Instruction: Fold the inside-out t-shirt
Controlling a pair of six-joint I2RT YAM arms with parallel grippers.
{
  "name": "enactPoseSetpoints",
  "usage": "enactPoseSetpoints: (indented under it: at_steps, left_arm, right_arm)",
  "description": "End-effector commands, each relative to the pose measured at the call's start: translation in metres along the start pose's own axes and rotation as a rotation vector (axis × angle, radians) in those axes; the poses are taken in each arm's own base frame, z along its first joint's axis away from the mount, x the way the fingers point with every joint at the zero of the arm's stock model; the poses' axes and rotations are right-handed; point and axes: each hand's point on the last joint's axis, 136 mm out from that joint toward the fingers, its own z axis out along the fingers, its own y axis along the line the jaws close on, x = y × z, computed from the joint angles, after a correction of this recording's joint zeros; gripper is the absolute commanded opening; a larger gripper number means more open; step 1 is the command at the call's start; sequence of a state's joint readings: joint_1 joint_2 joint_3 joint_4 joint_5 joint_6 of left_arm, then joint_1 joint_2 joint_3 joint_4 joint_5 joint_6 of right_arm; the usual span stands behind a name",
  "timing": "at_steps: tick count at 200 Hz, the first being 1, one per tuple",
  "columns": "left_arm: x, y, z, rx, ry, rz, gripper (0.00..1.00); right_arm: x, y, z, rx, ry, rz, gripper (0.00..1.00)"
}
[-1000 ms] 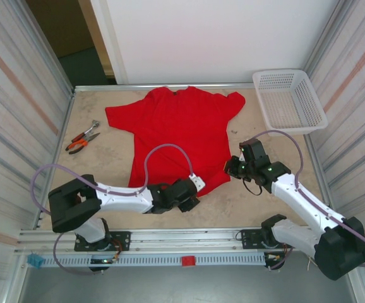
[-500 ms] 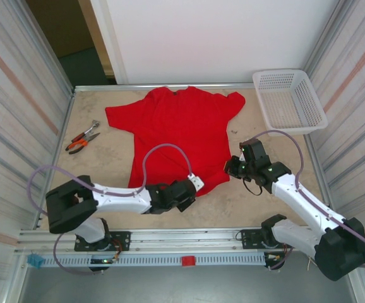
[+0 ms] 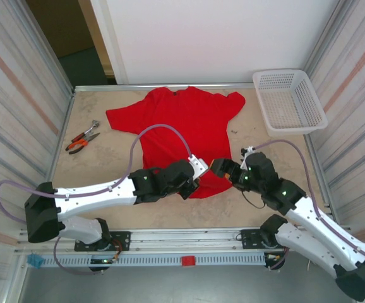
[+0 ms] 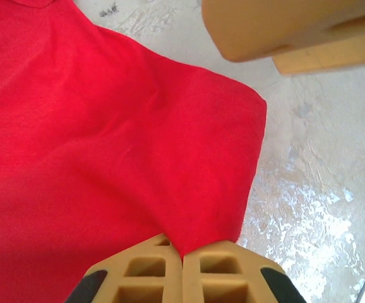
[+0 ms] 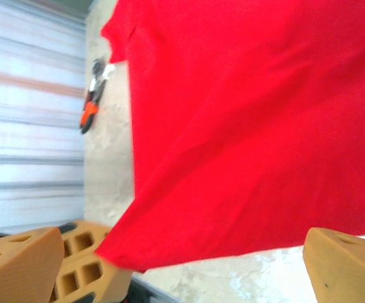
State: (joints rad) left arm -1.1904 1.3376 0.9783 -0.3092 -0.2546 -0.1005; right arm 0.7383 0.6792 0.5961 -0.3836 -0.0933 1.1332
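The inside-out t-shirt (image 3: 185,126) is bright red and lies flat on the table, collar far, hem near. My left gripper (image 3: 192,185) is shut on the near hem, and the cloth (image 4: 125,145) is pinched between its tan fingertips (image 4: 220,265). The right gripper (image 3: 220,166) stands open just right of it, at the near hem. In the right wrist view the shirt (image 5: 252,126) spreads out ahead of the right gripper (image 5: 182,271), and nothing lies between its wide-set fingers (image 5: 343,265). No tag or print shows.
A white mesh basket (image 3: 290,101) stands at the far right corner. Orange-handled pliers (image 3: 83,137) lie on the table left of the shirt. Corrugated walls close in both sides. Bare table runs along the near edge and the left.
My left gripper shut on the hem and lifted it, narrowing the shirt's lower part. The right gripper opened and swung left along the hem toward the left gripper.
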Motion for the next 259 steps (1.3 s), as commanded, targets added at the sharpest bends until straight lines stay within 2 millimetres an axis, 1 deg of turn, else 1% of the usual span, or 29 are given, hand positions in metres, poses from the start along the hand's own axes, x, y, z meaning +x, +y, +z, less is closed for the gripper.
enactPoseSetpoints:
  at_steps: [1,5,7,23,39,54,69,92,114,140,179,195,198,202,213,226,233,237,242,243,244,250,251,252,254,255,256,257,259]
  left_arm:
    - [-0.002,0.007,-0.007,-0.019,0.017,0.006,0.00]
    - [-0.002,0.009,-0.008,-0.029,0.014,0.001,0.00]
    - [-0.002,0.009,-0.008,-0.034,0.012,-0.002,0.00]
    - [-0.004,0.016,-0.011,-0.068,-0.012,-0.021,0.00]
    - [-0.006,0.021,-0.016,-0.088,-0.051,-0.044,0.00]
    - [-0.008,0.024,-0.022,-0.094,-0.090,-0.068,0.00]
    - [-0.011,0.025,-0.028,-0.091,-0.134,-0.083,0.00]
    - [-0.011,0.027,-0.032,-0.091,-0.158,-0.094,0.00]
    - [-0.009,0.023,-0.033,-0.068,-0.161,-0.095,0.00]
    - [-0.012,0.017,-0.032,-0.037,-0.173,-0.088,0.00]
    - [-0.018,0.010,-0.034,-0.007,-0.191,-0.065,0.00]
    - [-0.017,0.007,-0.035,0.011,-0.192,-0.053,0.00]
    - [-0.017,0.006,-0.035,0.016,-0.191,-0.051,0.00]
    - [-0.017,0.005,-0.035,0.020,-0.192,-0.049,0.00]
    - [-0.015,0.003,-0.035,0.031,-0.186,-0.042,0.00]
    - [-0.013,0.002,-0.034,0.035,-0.178,-0.033,0.00]
    - [-0.011,0.002,-0.033,0.036,-0.171,-0.029,0.00]
    - [-0.010,0.002,-0.033,0.036,-0.168,-0.026,0.00]
    - [-0.009,0.002,-0.033,0.034,-0.165,-0.026,0.00]
    - [-0.009,0.003,-0.033,0.033,-0.164,-0.026,0.00]
    - [-0.008,0.003,-0.033,0.032,-0.162,-0.025,0.00]
    - [-0.006,0.003,-0.032,0.030,-0.156,-0.020,0.00]
    - [-0.006,0.003,-0.032,0.029,-0.155,-0.021,0.00]
    - [-0.006,0.003,-0.032,0.028,-0.155,-0.020,0.00]
    - [-0.005,0.003,-0.031,0.028,-0.152,-0.020,0.00]
    - [-0.004,0.003,-0.031,0.026,-0.150,-0.019,0.00]
    - [-0.004,0.004,-0.031,0.025,-0.148,-0.018,0.00]
    - [-0.003,0.004,-0.030,0.024,-0.147,-0.018,0.01]
    - [-0.003,0.004,-0.030,0.023,-0.146,-0.018,0.01]
  right_arm:
    - [0.010,0.006,0.006,-0.039,-0.053,0.213,0.97]
    - [0.013,0.007,0.006,-0.037,-0.059,0.227,0.98]
    - [0.015,0.007,0.007,-0.036,-0.062,0.234,1.00]
    - [0.024,0.006,0.011,-0.028,-0.101,0.278,0.99]
    - [0.028,0.003,0.016,-0.017,-0.135,0.325,0.99]
    - [0.029,-0.006,0.023,-0.006,-0.168,0.390,0.99]
    - [0.027,-0.010,0.028,-0.021,-0.198,0.441,0.99]
    - [0.020,-0.013,0.028,-0.023,-0.249,0.461,0.99]
    - [0.013,-0.013,0.027,-0.026,-0.273,0.474,0.99]
    - [0.010,-0.011,0.035,-0.031,-0.262,0.493,0.99]
    - [0.016,-0.001,0.057,-0.034,-0.212,0.521,0.99]
    - [0.015,0.002,0.066,-0.035,-0.198,0.534,0.99]
    - [0.014,0.005,0.067,-0.048,-0.194,0.539,0.99]
    - [0.015,0.002,0.073,-0.030,-0.191,0.538,0.99]
    - [0.014,0.004,0.078,-0.031,-0.180,0.543,0.99]
    - [0.010,0.009,0.080,-0.042,-0.175,0.537,0.92]
    - [0.009,0.012,0.080,-0.048,-0.172,0.531,0.84]
    - [0.008,0.013,0.080,-0.053,-0.171,0.528,0.75]
    - [0.007,0.016,0.080,-0.061,-0.170,0.524,0.59]
    - [0.006,0.016,0.080,-0.061,-0.170,0.523,0.59]
    - [0.006,0.016,0.080,-0.061,-0.170,0.522,0.53]
    - [0.005,0.017,0.078,-0.065,-0.174,0.518,0.36]
    - [0.005,0.017,0.078,-0.066,-0.172,0.516,0.32]
    - [0.005,0.017,0.078,-0.066,-0.172,0.516,0.32]
    - [0.004,0.017,0.078,-0.066,-0.174,0.515,0.28]
    - [0.004,0.018,0.078,-0.066,-0.173,0.514,0.24]
    - [0.004,0.017,0.077,-0.066,-0.174,0.512,0.19]
    - [0.004,0.017,0.077,-0.066,-0.174,0.512,0.19]
    - [0.003,0.018,0.077,-0.068,-0.174,0.511,0.14]
